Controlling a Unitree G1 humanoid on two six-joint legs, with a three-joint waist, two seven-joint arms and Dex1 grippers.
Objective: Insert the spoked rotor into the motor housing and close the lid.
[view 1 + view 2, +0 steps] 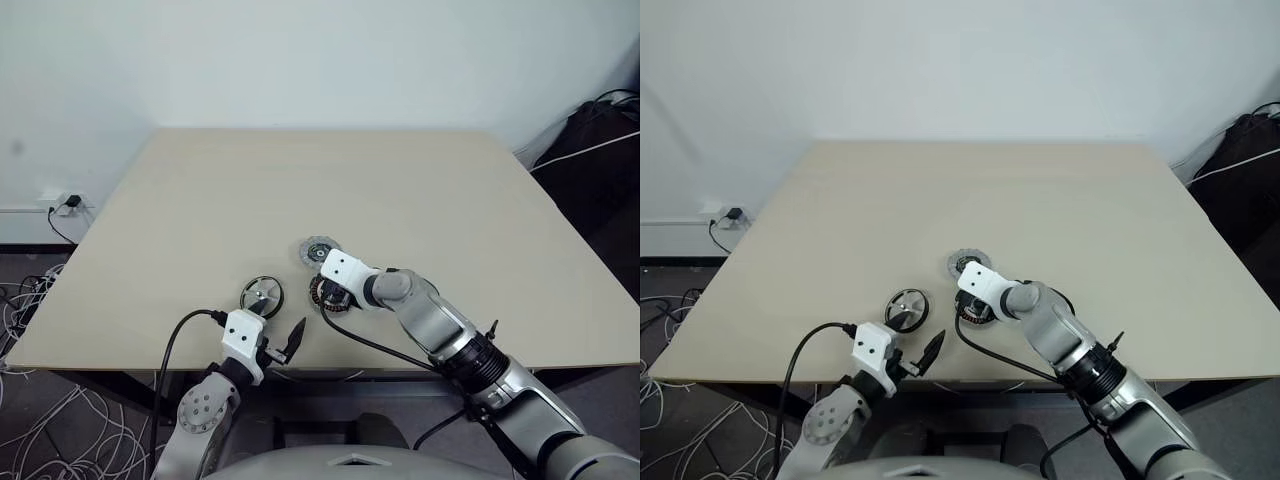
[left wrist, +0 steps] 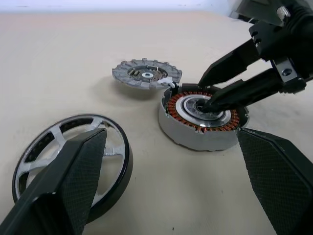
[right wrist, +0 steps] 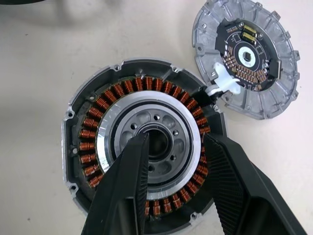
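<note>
The motor housing (image 3: 142,127), a dark ring of copper windings around a silver centre, lies near the table's front edge. My right gripper (image 3: 173,142) hangs over it with its jaws apart. One fingertip (image 2: 209,104) sits at the centre hole and the other is over the windings. The lid (image 1: 318,251), dull grey with a notched rim, lies flat just behind the housing, joined to it by a short white lead. The spoked rotor (image 1: 261,295) lies flat to the housing's left. My left gripper (image 1: 283,345) stands open at the table's front edge, pointing between rotor and housing and holding nothing.
The pale table (image 1: 400,190) stretches bare behind the parts to a white wall. Loose cables (image 1: 30,420) lie on the floor to the left, and a dark bag (image 1: 600,140) sits beyond the right edge.
</note>
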